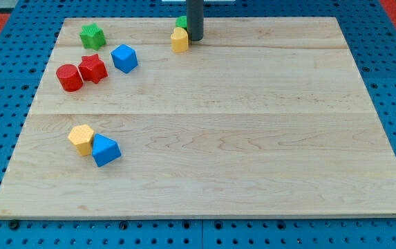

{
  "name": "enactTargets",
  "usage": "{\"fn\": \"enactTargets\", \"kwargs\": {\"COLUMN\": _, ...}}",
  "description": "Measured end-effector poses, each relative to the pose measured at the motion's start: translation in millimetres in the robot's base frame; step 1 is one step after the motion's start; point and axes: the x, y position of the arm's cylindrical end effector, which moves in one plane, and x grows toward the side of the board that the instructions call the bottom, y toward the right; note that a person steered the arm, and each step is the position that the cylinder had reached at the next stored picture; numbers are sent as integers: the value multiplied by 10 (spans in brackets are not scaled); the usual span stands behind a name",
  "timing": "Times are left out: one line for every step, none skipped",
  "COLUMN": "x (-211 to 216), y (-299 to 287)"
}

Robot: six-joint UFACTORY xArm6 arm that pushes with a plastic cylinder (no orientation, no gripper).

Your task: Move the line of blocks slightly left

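One green block half hidden behind my tip; no claw visible, state unknowable.

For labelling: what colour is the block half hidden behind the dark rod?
Green, beside my tip; the camera view shows it.

The dark rod is cut off by the view's top edge. It hides most of a green block, so that block's shape cannot be told. My tip stands right beside the yellow block.
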Motion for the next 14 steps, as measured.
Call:
{"fn": "enactTargets", "kwargs": {"x": 31, "y": -400}}
{"fn": "enactTargets", "kwargs": {"x": 217, "y": -1419}}
{"fn": "enactTargets", "kwargs": {"x": 225, "y": -1348}}
{"fn": "enactTargets", "kwargs": {"x": 234, "y": -1207}}
{"fn": "enactTargets", "kwargs": {"x": 318, "y": -680}}
{"fn": "enactTargets", "kwargs": {"x": 455, "y": -1}}
{"fn": "enactTargets", "kwargs": {"x": 458, "y": 126}}
{"fn": "enactTargets", "kwargs": {"x": 458, "y": 126}}
{"fn": "enactTargets", "kwargs": {"x": 498, "y": 141}}
{"fn": "enactTargets", "kwargs": {"x": 724, "y": 182}}
{"fn": "enactTargets", "kwargs": {"x": 867, "y": -135}}
{"fn": "enactTargets", "kwargs": {"x": 658, "y": -672}}
{"fn": "enactTargets", "kwargs": {"x": 494, "y": -1032}}
{"fn": "enactTargets", "kwargs": {"x": 694, "y": -1314}}
